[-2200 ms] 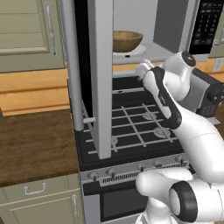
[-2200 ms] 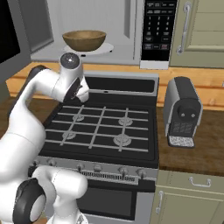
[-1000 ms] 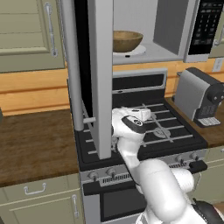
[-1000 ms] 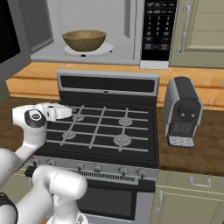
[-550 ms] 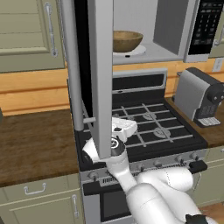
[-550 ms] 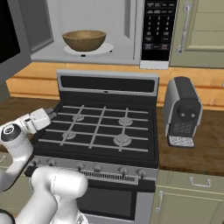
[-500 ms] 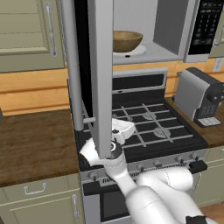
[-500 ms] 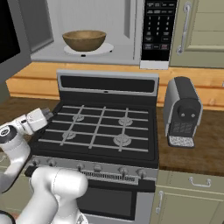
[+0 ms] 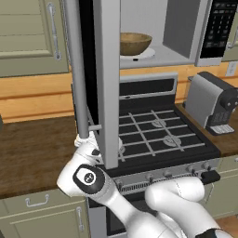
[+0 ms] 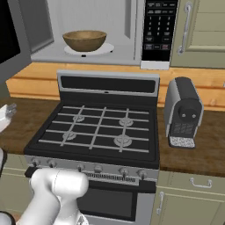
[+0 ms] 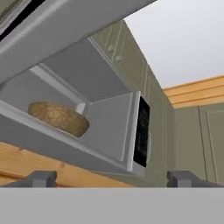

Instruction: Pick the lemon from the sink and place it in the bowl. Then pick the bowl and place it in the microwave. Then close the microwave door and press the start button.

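The microwave (image 10: pixel 132 26) hangs over the stove with its door (image 9: pixel 106 69) swung wide open, seen edge-on in the left base view. Inside, the tan wooden bowl (image 9: pixel 135 43) (image 10: pixel 84 39) (image 11: pixel 59 118) rests on the white turntable. The lemon is hidden and the sink is out of view. My gripper (image 9: pixel 100 144) (image 10: pixel 6 112) (image 11: pixel 113 178) sits low at the stove's left front corner, just beneath the open door's lower edge. It is open and holds nothing, and it points up at the cavity. The black keypad (image 10: pixel 158 28) is at the microwave's right.
A black gas stove (image 10: pixel 101 129) lies under the microwave. A grey coffee machine (image 10: pixel 182 112) stands on the wooden counter to its right. Olive cabinet doors (image 9: pixel 28 37) flank the microwave. The door's long handle (image 9: pixel 76 69) hangs just above my hand.
The arm has swung left and down from over the stove's burners to under the open door's edge. The gripper has stayed open. Bowl and door have not moved.
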You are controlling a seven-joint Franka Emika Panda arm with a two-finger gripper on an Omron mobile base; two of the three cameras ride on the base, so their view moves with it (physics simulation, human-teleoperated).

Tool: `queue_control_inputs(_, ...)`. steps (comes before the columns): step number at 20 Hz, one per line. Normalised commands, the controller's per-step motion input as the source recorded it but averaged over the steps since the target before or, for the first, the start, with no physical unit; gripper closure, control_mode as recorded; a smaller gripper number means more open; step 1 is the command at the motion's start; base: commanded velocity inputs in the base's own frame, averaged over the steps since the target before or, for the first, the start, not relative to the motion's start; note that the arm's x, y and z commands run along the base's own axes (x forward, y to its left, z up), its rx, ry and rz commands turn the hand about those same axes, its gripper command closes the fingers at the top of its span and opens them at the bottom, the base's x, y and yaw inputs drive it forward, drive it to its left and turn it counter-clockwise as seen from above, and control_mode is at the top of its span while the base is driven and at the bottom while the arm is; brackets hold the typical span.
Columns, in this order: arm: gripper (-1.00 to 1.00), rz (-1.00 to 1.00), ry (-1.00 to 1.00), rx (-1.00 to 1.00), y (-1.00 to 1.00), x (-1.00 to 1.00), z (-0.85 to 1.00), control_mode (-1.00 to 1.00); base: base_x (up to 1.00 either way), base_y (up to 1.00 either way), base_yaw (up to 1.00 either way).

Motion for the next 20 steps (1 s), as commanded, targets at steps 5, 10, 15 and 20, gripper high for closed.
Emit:
queue_control_inputs(5, -1.00, 0.00, -0.27, -0.10, 0.73, -0.46, 0.66, -1.00, 0.00, 0.00, 0.00)
queue_control_inputs(10, -1.00, 0.00, -0.30, -0.09, 0.46, -0.55, 0.69, -1.00, 0.00, 0.00, 0.00)
queue_control_inputs(15, -1.00, 0.00, -0.30, -0.03, 0.05, -0.71, 0.59, -1.00, 0.00, 0.00, 0.00)
queue_control_inputs(20, -1.00, 0.05, -0.29, 0.00, -0.16, -0.78, 0.47, -1.00, 0.00, 0.00, 0.00)
